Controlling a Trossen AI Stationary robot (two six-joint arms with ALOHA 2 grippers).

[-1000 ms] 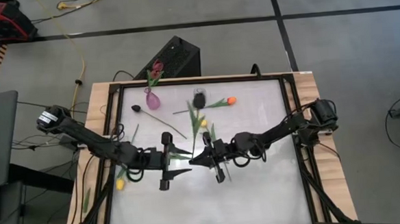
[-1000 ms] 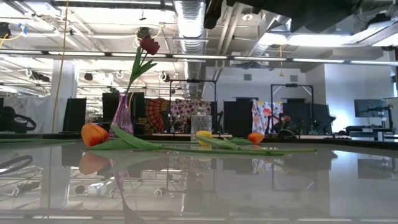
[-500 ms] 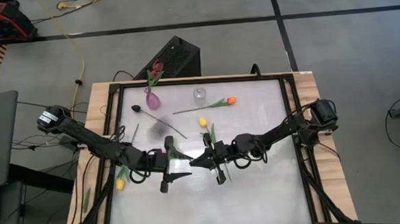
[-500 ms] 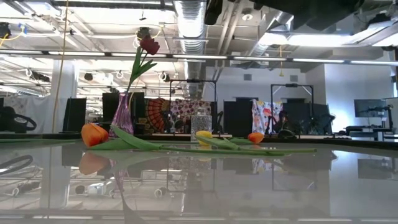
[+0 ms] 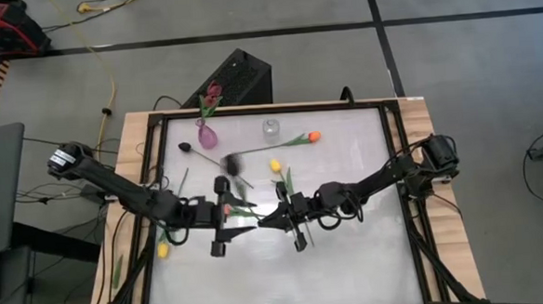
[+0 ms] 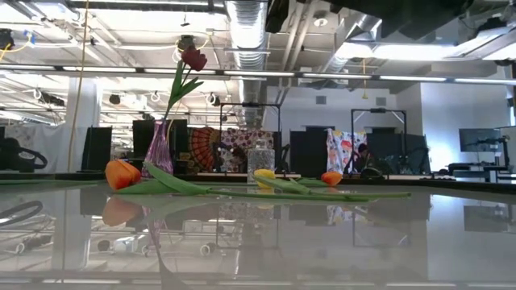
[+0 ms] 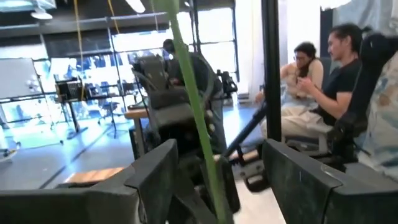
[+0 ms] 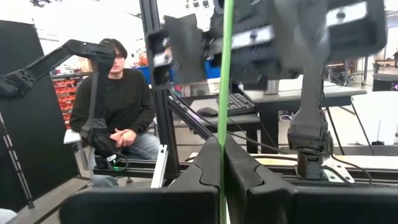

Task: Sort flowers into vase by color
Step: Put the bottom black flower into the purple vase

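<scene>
Mid-desk point(image 5: 352, 259), right claw point(image 5: 262, 222) clenches a stem point(image 8: 222, 93); left claw point(image 5: 221, 216), at its 9 o'clock, spread around it.

A black box point(image 5: 238, 77) sat behind the table point(image 5: 352, 259); a yellow cable point(image 5: 109, 77) trailed; people point(image 7: 329, 74) sat beyond.

Dark flower head point(image 5: 232, 161): smeared by motion, shape unreadable.
Green stem point(image 7: 198, 118): cut off by frame edges.
Left gripper point(image 5: 221, 213): partly covers the stem.
</scene>
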